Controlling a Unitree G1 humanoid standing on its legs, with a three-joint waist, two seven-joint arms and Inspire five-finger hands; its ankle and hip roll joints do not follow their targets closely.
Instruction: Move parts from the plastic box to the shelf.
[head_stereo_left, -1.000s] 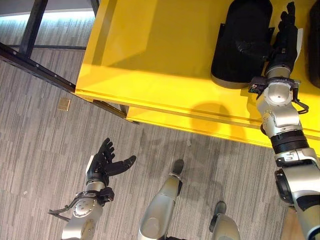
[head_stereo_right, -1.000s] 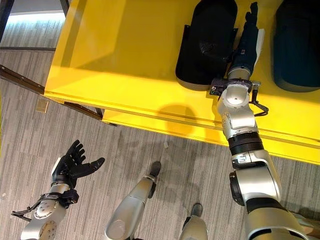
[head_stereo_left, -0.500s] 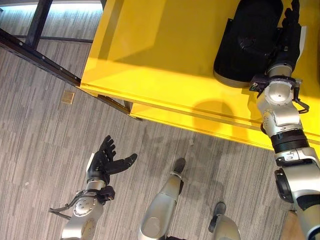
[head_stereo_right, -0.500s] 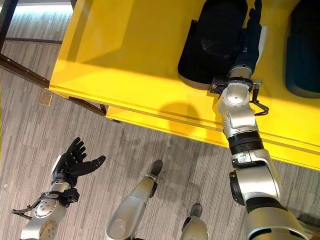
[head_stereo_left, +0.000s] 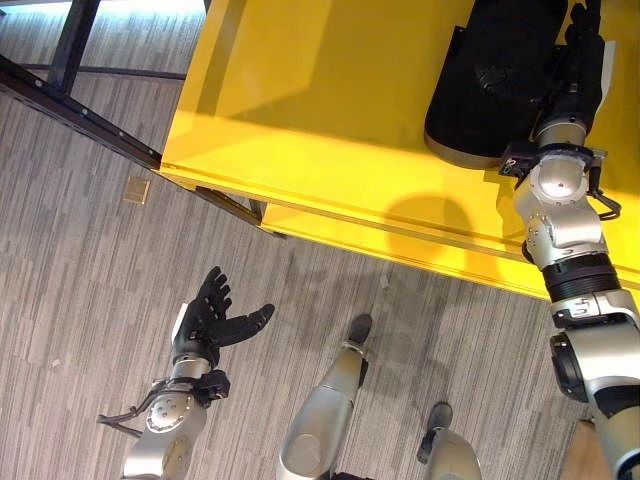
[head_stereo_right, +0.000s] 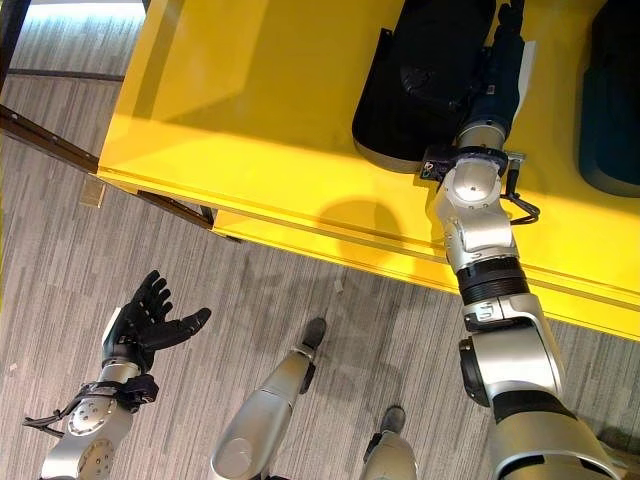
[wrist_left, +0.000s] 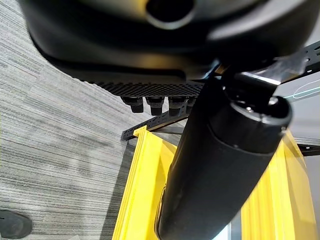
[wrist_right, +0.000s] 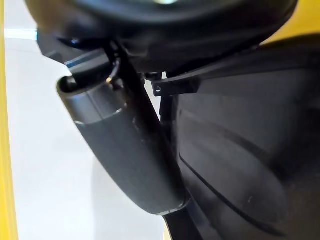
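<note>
- Landmark: yellow shelf, a broad flat surface above grey floor.
- Task item: black part, a long dark moulded piece lying flat on the shelf near its front edge, its long axis running from that edge towards the back.
- Second dark part: also on the shelf, to the right of the first and apart from it.
- Right hand: reached over the shelf's front edge and laid along the right flank of the black part, fingers straight and pointing towards the shelf's back, parallel to the part's long axis; thumb against the part in the wrist view. No curl round it is visible.
- Left hand: well below the shelf, over the floor, palm facing inward, fingers spread and relaxed, holding nothing.
- Judgement: the right hand is far the nearer; the part lies directly to its left, so any nudge or release is its work.
</note>
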